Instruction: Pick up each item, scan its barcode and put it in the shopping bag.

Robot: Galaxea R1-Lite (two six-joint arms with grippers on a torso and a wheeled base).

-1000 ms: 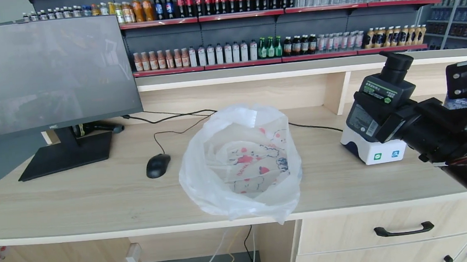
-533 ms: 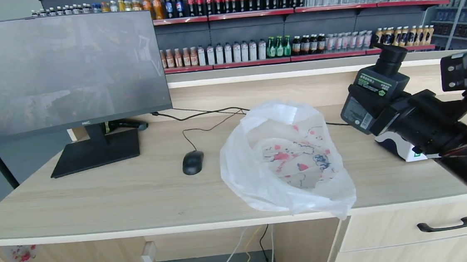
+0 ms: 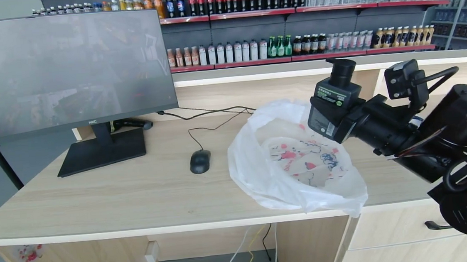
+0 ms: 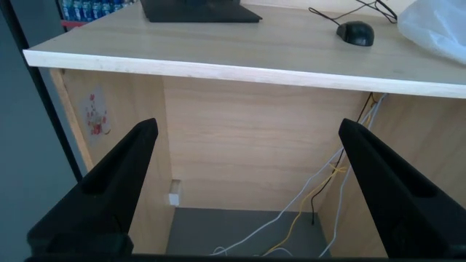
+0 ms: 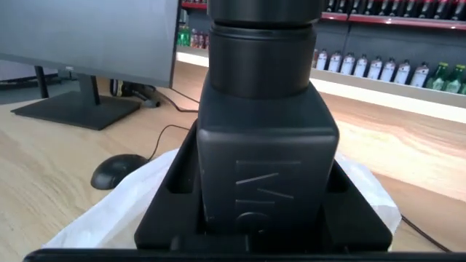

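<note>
Nearest, we find the left gripper (image 4: pixel 240 189) low before the counter (image 3: pixel 118 198), below its front edge, its fingers (image 4: pixel 109 182) spread wide with nothing between them. It faces the counter's wooden front panel, where loose cables (image 4: pixel 320 196) hang underneath.

On the counter, near the front edge, sits the white plastic shopping bag (image 3: pixel 253 167), mouth open upward, one lower corner drooping over the edge. We see a red and blue print on its inner wall.

The right gripper (image 3: pixel 351 121) is over the right far part of the bag's opening. Its fingers (image 5: pixel 175 182) are clamped on both sides of a black square bottle (image 3: pixel 329 98) with a round black cap and a green and white label. The bottle is tilted, cap up and toward the shelves. We cannot tell whether it touches the plastic.

Left of the bag lies a black computer mouse (image 3: pixel 200 161), apart from it. Farther left stands a dark monitor (image 3: pixel 66 73). Behind the counter, red shelves (image 3: pixel 294 59) carry rows of drink bottles.
</note>
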